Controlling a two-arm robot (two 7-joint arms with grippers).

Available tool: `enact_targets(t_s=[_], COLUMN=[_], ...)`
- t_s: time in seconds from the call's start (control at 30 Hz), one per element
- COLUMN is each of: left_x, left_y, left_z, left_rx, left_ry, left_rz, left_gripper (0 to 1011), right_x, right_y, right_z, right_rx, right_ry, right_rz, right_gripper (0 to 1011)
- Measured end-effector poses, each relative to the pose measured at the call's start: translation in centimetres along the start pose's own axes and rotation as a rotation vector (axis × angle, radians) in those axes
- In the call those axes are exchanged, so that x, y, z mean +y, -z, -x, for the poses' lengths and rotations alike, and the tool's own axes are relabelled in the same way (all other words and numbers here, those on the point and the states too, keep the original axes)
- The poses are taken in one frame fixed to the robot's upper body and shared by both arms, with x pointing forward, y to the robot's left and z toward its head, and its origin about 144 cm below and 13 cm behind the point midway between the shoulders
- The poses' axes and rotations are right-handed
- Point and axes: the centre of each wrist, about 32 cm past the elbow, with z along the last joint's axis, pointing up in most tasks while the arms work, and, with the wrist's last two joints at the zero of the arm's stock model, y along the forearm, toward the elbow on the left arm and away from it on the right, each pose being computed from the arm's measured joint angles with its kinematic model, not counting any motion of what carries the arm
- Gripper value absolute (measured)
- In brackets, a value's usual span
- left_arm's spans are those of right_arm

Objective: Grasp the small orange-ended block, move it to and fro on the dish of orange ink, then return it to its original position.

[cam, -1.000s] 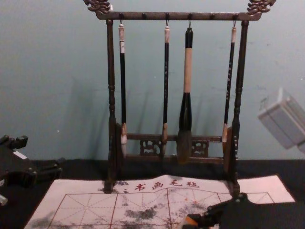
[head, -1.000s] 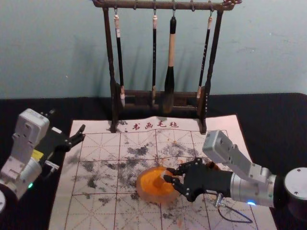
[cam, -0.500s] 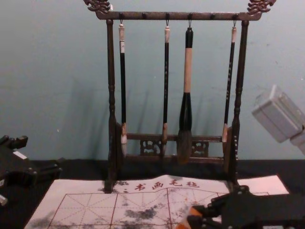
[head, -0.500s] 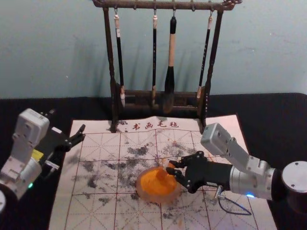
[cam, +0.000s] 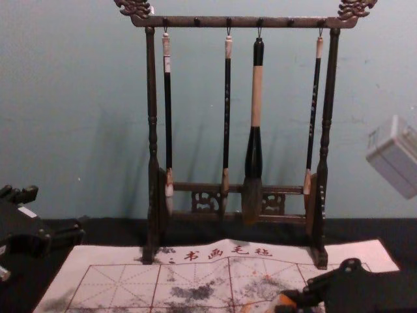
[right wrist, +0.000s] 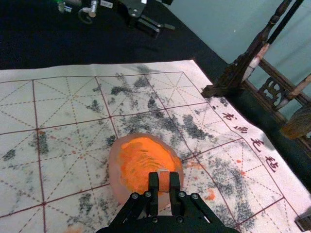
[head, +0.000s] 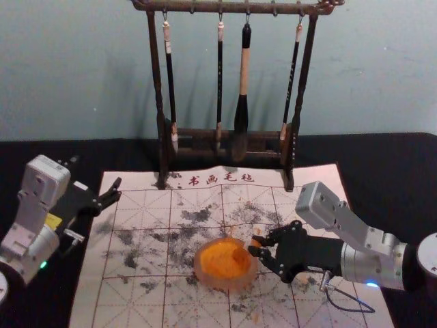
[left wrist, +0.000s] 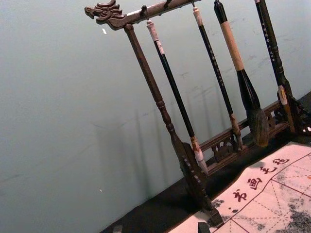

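"What's changed?"

"In the head view, the right gripper [head: 255, 245] has shifted rightward, its fingers pinching the small block [right wrist: 164, 182] by the right rim of the dish [head: 228, 282], lower centre."

"Meaning?"

"Probably mid-rubbing; returning it remains. The left gripper [head: 95, 172] idles at left, fingers spread."

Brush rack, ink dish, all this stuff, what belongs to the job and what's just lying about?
In the job:
small orange-ended block
dish of orange ink
right hand, gripping the block

Not in it:
brush rack
hanging brushes
calligraphy mat under the dish
left hand
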Motion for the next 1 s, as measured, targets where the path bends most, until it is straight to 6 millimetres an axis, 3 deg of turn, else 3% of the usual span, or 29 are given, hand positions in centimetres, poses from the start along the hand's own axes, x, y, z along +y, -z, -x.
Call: enact_targets(t_s=[0.4,1.0], left_x=[0.0,0.0], left_y=[0.0,0.0], left_z=[0.0,0.0], left_rx=[0.0,0.0], left_ry=[0.0,0.0], left_rz=[0.0,0.0], left_gripper=[1001,1001], right_x=[0.0,1.9], right_y=[-0.4,-0.9], right_z=[0.5,0.1], right_rx=[-0.017,-0.008], right_ry=[-0.035,-0.021], right_rz=[0.003,0.01], right_gripper=[111,111])
